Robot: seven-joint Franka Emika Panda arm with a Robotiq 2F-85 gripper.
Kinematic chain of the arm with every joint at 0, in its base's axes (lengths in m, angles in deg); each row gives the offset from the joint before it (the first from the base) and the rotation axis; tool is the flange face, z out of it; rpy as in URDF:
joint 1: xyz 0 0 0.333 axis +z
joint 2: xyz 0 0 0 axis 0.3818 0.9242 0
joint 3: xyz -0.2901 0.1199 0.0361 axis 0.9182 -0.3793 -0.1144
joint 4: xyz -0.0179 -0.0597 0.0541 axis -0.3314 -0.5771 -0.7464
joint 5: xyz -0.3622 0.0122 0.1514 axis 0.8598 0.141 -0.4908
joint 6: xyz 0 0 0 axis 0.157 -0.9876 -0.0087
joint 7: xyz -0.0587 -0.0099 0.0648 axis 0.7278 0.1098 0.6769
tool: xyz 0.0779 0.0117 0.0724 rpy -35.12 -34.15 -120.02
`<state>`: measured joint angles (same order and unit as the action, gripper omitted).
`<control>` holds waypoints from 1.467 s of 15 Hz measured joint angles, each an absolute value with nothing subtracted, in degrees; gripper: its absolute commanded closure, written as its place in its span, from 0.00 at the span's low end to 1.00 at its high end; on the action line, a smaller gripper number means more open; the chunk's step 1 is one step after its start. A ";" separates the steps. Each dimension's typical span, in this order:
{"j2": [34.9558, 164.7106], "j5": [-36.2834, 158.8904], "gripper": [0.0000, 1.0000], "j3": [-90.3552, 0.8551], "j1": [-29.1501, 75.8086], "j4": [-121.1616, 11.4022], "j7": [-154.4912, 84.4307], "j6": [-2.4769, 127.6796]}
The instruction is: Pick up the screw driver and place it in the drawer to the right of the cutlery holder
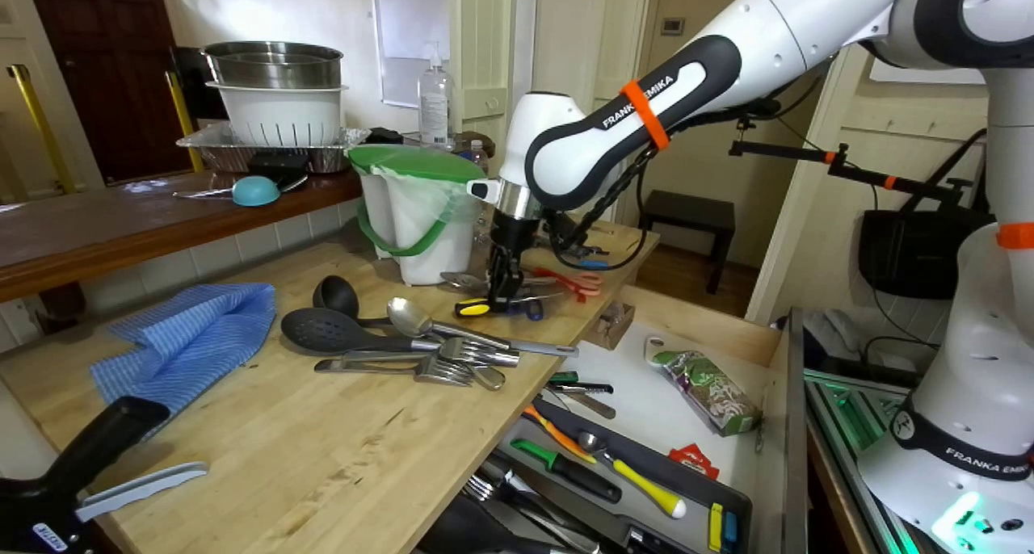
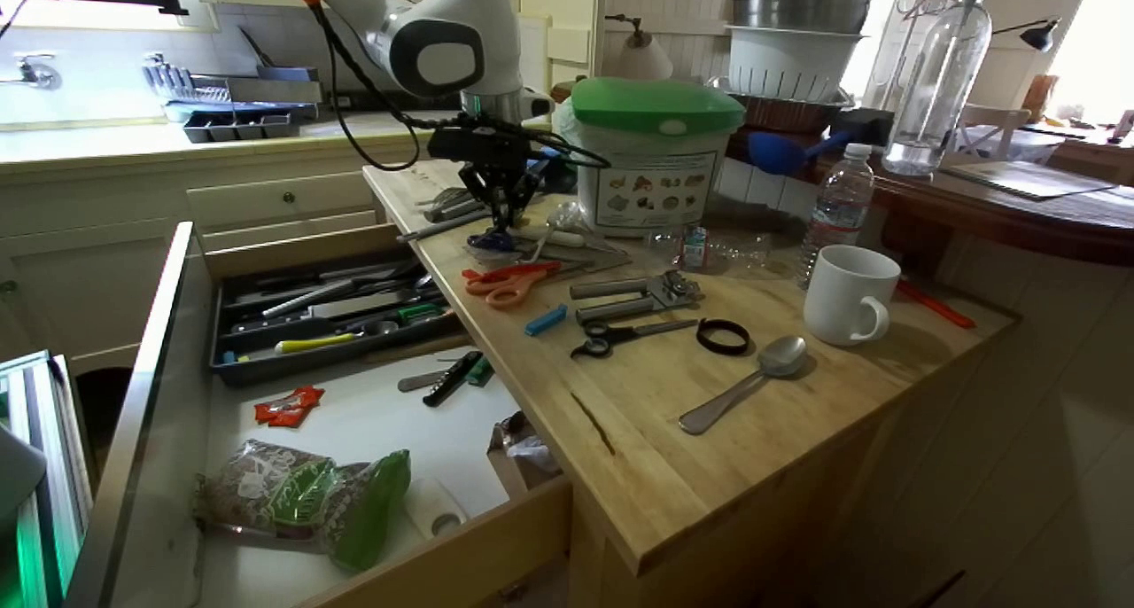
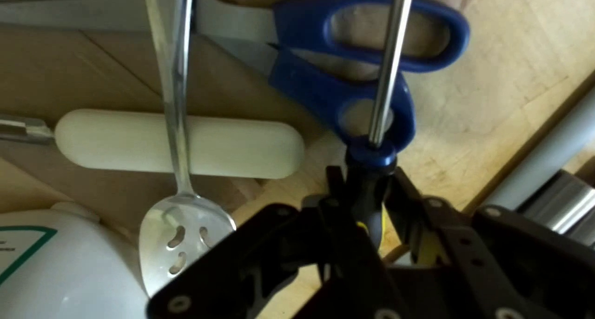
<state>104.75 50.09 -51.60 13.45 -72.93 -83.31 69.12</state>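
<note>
Black pincer [image 3: 366,179] opening around 1 scrwdrvr [image 3: 383,107], shaft over 1 pr blue-hndl scissors [image 3: 302,28], nr 1 drawer [image 2: 478,550].

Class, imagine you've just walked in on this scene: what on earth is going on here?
A Franka robot arm has its gripper opening around the handle of a yellow-and-black screwdriver over the wooden worktop. In the wrist view, the metal shaft passes over blue-handled scissors; whether it touches them, I can't tell. Alongside is an open drawer with a dark grey cutlery tray inside. The screwdriver has not yet been put in the drawer.
</note>
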 measured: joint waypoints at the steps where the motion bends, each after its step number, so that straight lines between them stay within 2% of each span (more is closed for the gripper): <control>1: 105.32 50.44 0.31 -51.60 13.45 -72.24 -83.31 68.88; 4: 106.80 51.16 0.09 -51.62 13.46 -70.69 -83.31 68.01; 5: 107.23 51.32 0.11 -51.63 13.47 -70.25 -83.31 67.83; 6: 107.61 51.55 0.44 -51.64 13.49 -69.87 -83.30 67.76; 7: 108.02 51.85 0.39 -51.65 13.50 -69.36 -83.27 67.69; 8: 108.44 52.25 0.40 -51.66 13.54 -68.82 -83.24 67.61; 12: 109.24 53.04 0.72 -51.86 13.87 -67.66 -82.56 67.51; 15: 109.21 53.04 0.91 -52.39 14.14 -67.42 -81.97 67.51; 22: 106.05 53.09 0.91 -54.48 15.36 -70.43 -81.46 67.51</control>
